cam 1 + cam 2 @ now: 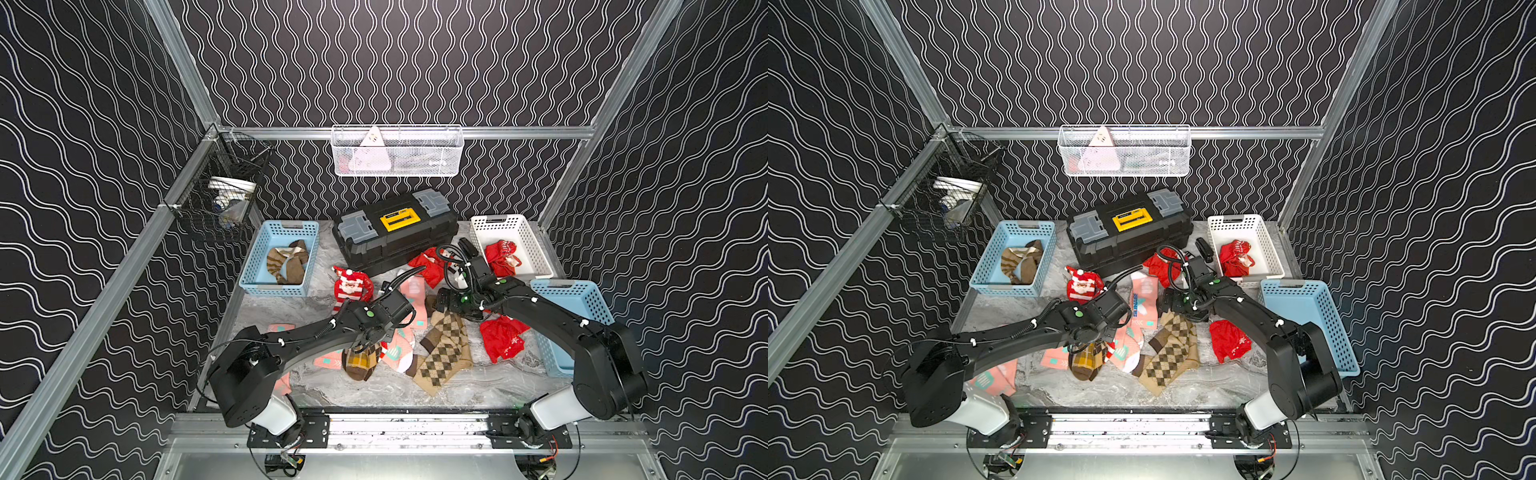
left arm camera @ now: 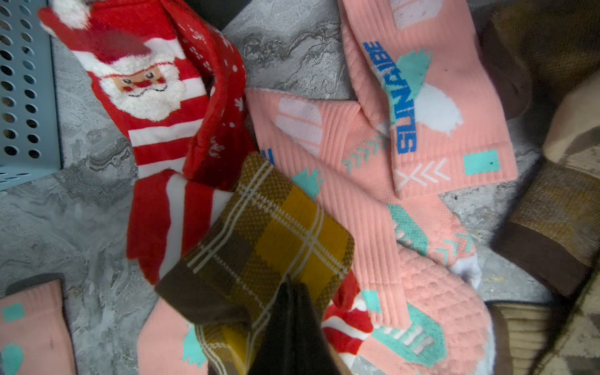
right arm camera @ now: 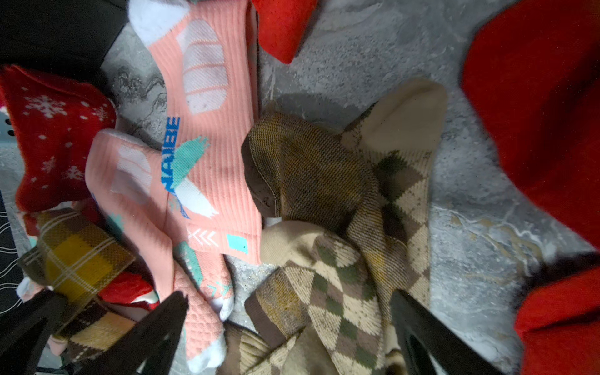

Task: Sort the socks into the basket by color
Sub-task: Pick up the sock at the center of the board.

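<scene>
**Left jaws pinched on the plaid sock, right jaws wide over the argyle**

At the far left I see a blue basket (image 1: 250, 266) with a brown striped sock (image 1: 289, 262) lying in it. Next, my left gripper (image 2: 289, 292) has its jaws pressed fully together on the edge of the mustard plaid sock (image 2: 269, 233). That sock lies on the marble table (image 1: 374, 390), across a red-white striped sock (image 2: 168, 220) and the salmon-pink socks (image 2: 357, 194). A Santa sock (image 1: 351, 286) sits just behind. In the middle, my right gripper (image 3: 289, 295) hovers over the tan argyle socks (image 3: 341, 276), jaws spread wide and holding nothing. Further right a loose red sock (image 1: 503, 340) lies on the table. More red socks (image 1: 500, 255) sit in the white basket (image 1: 530, 249), and a second blue basket (image 1: 582, 303) stands at the edge.
</scene>
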Tool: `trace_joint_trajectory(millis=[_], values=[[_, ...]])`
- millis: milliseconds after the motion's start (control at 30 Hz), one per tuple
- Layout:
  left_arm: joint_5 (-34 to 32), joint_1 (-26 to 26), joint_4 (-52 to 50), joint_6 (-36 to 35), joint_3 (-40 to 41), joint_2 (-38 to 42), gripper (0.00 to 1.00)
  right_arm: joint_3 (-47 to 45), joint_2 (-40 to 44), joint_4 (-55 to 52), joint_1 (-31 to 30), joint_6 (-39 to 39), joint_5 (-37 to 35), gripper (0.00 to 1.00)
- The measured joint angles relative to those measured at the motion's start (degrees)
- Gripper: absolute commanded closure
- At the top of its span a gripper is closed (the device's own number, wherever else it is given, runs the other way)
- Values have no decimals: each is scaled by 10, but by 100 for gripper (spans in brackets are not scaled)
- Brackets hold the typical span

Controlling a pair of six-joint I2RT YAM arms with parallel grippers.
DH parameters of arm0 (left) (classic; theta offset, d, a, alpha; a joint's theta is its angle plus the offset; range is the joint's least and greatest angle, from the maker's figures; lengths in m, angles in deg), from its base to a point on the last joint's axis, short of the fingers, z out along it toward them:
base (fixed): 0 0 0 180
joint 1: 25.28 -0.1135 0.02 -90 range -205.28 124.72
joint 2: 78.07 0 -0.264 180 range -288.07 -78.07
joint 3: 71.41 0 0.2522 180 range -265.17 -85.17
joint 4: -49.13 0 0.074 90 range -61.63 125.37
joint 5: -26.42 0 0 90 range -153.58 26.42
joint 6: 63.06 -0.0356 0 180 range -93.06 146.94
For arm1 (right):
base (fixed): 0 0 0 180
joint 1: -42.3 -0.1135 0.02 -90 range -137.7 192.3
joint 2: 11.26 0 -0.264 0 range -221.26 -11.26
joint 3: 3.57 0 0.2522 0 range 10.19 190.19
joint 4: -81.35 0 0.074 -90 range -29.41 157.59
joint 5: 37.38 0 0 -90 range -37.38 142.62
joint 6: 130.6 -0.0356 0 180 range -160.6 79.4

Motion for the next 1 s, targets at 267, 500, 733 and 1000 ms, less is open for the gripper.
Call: trace_joint_trajectory(millis=[267,500,733,1000], values=[[-1,2,4,-9,7,73,100,0,-1,0,0,0,0,1],[-7,3,-8,-8,-3,140,100,0,-2,0,0,0,0,1],[-30,3,-32,-9,-70,176,100,1,-2,0,-13,0,1,1],[-33,-49,-52,-31,-143,169,100,3,-1,0,-17,-2,2,1]])
